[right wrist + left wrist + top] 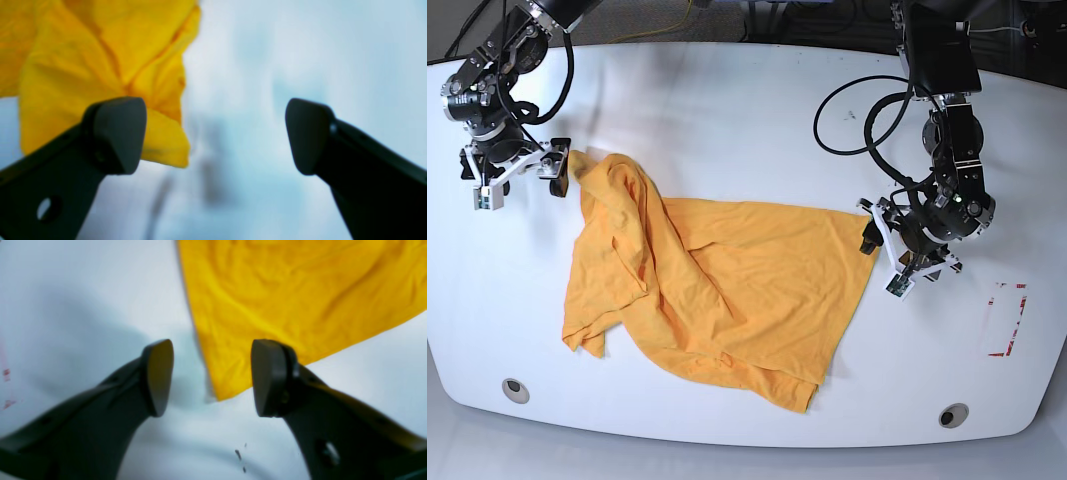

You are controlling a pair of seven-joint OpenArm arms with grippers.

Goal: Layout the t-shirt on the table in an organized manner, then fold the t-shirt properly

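Observation:
The orange-yellow t-shirt (717, 290) lies on the white table (727, 90), fairly flat on its right half and bunched and folded over itself along its left side. My left gripper (882, 263) hovers at the shirt's right corner. In the left wrist view this gripper (215, 378) is open, and the t-shirt (283, 296) corner lies on the table (83, 306) below the gap, touching neither finger. My right gripper (515, 185) is at the shirt's upper left tip. It (217, 133) stands wide open, with a crumpled part of the t-shirt (100, 50) behind its left finger (116, 133).
A red tape outline (1007, 320) marks the table's right side. Two grey grommets (515, 388) (953, 414) sit near the front edge. Black cables (867, 120) loop from the left arm over the table. Dark specks (238, 455) lie under the left gripper.

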